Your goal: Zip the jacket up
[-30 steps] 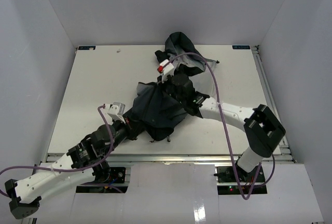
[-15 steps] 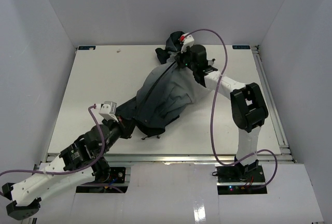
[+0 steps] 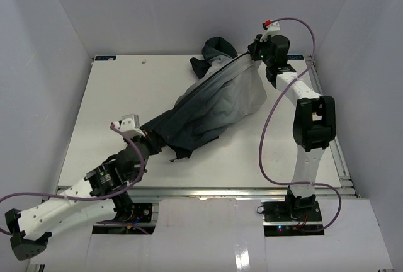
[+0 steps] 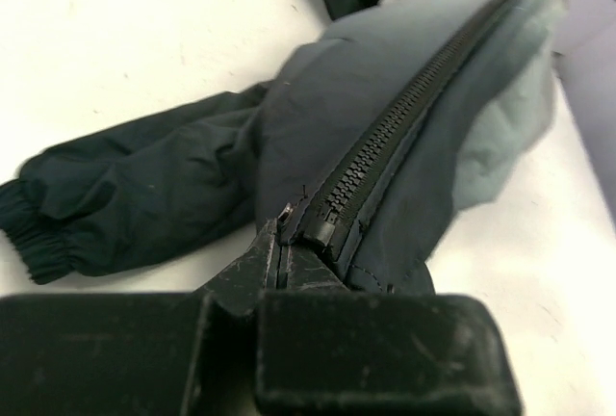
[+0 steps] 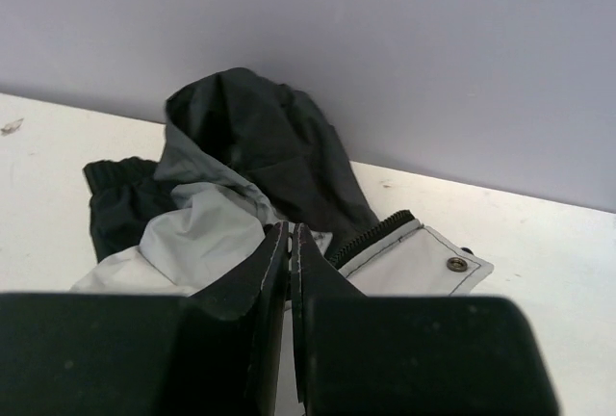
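Observation:
The jacket (image 3: 220, 99) lies stretched in a diagonal across the white table, dark navy below and light grey above, with its hood (image 3: 217, 50) at the back. My left gripper (image 3: 153, 138) is shut on the bottom end of the zipper (image 4: 414, 127), whose teeth look meshed along the length in view. A dark sleeve (image 4: 106, 204) lies to its left. My right gripper (image 3: 254, 55) is shut at the top of the jacket near the collar. In the right wrist view the gripper (image 5: 291, 235) pinches fabric beside the hood (image 5: 260, 137) and a grey collar flap (image 5: 423, 264). The pinched bit is hidden.
The white table (image 3: 119, 89) is boxed in by pale walls (image 3: 189, 7) at the back and on both sides. My right gripper is close to the back right corner. A purple cable (image 3: 269, 127) loops from the right arm. A metal rail (image 3: 324, 108) runs along the table's right edge.

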Robot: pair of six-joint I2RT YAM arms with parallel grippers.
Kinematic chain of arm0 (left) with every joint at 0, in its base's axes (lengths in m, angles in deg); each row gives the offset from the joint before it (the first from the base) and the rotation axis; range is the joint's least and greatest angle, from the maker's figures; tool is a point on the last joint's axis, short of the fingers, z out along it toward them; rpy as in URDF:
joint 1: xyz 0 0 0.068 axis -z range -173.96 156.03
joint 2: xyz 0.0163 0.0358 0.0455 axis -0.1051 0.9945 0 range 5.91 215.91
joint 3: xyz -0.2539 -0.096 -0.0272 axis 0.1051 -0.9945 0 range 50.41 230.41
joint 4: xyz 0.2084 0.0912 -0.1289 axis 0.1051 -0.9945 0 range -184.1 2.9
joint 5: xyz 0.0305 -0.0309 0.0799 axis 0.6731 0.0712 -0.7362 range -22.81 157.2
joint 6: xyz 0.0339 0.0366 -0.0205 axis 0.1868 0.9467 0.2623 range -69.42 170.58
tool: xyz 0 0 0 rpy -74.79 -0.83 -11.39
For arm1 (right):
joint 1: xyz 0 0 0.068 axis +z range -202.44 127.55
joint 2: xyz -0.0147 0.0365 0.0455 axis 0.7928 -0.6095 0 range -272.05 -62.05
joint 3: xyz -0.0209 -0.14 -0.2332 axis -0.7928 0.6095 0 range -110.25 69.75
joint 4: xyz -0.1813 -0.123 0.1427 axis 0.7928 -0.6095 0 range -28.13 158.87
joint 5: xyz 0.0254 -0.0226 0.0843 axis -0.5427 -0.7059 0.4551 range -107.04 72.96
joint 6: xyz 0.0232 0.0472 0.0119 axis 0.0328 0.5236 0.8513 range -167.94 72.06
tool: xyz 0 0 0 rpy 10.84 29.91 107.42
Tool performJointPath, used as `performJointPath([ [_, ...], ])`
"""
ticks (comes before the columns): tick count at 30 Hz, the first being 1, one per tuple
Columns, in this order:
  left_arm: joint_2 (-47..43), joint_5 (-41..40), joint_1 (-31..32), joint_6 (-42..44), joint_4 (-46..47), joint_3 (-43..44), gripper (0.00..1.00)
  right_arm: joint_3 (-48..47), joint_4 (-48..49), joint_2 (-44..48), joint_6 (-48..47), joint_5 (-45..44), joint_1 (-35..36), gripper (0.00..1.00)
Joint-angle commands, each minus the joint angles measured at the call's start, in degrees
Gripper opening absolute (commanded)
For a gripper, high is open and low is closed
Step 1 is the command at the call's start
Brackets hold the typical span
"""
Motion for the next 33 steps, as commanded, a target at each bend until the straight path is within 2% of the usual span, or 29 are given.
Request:
performJointPath([
  [1, 6.86, -11.7, -0.46, 5.86, 9.22, 1.98, 0.0, -2.66, 8.98, -0.68, 0.85, -3.51, -5.13, 0.08],
  [3, 9.47, -11.28, -2.3, 9.31, 13.59, 2.12, 0.0, -2.21, 9.94, -0.81, 1.51, -3.81, -6.23, 0.08],
  [5, 11.99, -7.54, -8.05, 11.99, 16.93, 3.13, 0.0, -1.4, 10.81, -0.66, 1.67, -4.56, -7.09, 0.08],
  [7, 13.33, -0.16, -14.14, 14.18, 20.19, 3.24, 0.0, 0.17, 12.48, -0.02, 2.71, -3.47, -8.36, 0.08],
  [9, 17.2, 7.18, -19.95, 13.9, 21.54, 4.5, 0.0, 2.84, 14.71, 1.22, 3.99, -2.15, -8.81, 0.08],
  [12, 26.15, 12.92, -28.97, 11.04, 19.4, 8.51, 0.0, 10.62, 21.25, 4.5, 8.3, 1.74, -8.81, 0.08],
  [15, 30.18, 12.69, -33.94, 10.64, 20.64, 10.19, 0.0, 17.14, 27.39, 7.38, 13.87, 6.36, -8.15, 0.08],
  [21, 22.69, 12.38, -42.65, 8.83, 23.24, 6.32, 0.0, 25.55, 32.66, 9.58, 12.71, 5.78, -4.68, 0.08],
  [26, 21.26, 12.18, -47.05, 6.35, 23.01, 4.9, 0.0, 25.22, 30.7, 8.67, 9.23, 2.21, -5.41, 0.08],
  [33, 20.42, 11.64, -50.98, 5.73, 23.3, 4.88, 0.0, 19.17, 27.29, 5.05, 8.59, 4.35, -8.73, 0.08],
])
